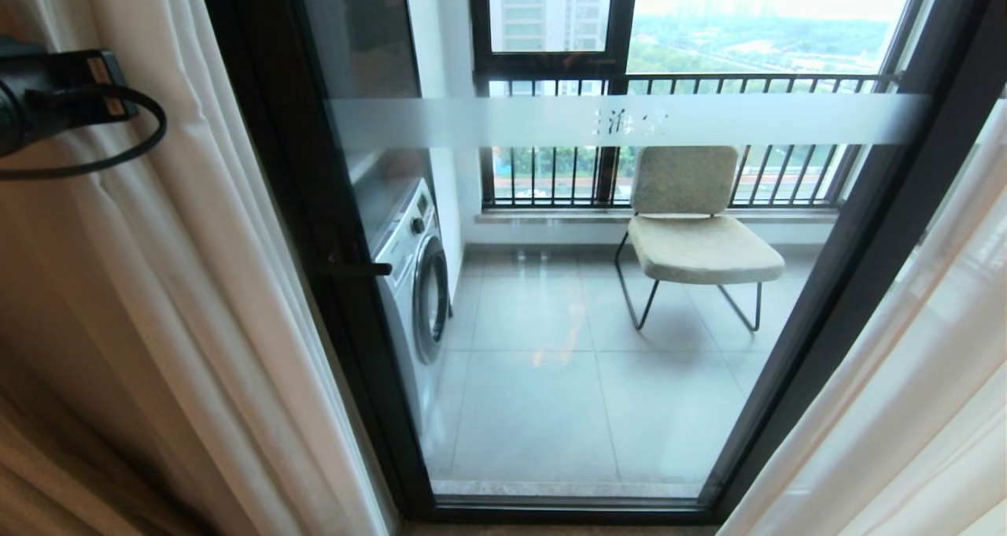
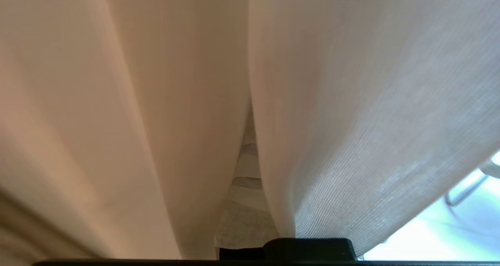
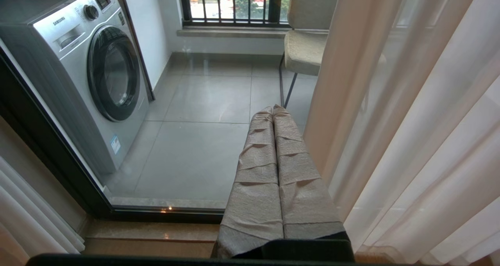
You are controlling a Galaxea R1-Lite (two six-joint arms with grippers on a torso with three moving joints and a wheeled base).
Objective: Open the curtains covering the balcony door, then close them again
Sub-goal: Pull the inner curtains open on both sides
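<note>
The left arm is reaching up at the head view's left edge, its black wrist and looped cable lying against the drawn-back curtains [image 1: 197, 284]. The left gripper [image 2: 244, 203] is pointing into the sheer folds, its paper-wrapped fingers [image 2: 242, 223] pressed together and mostly buried between two pleats; whether cloth is pinched between them cannot be told. The right gripper [image 3: 275, 141] is hanging low before the balcony door [image 1: 598, 119], its wrapped fingers closed flat against each other, holding nothing, just beside the right-hand sheer panel [image 3: 410, 121]. The glass is standing uncovered, showing a washing machine [image 1: 413, 284] and a chair [image 1: 692, 229] beyond.
</note>
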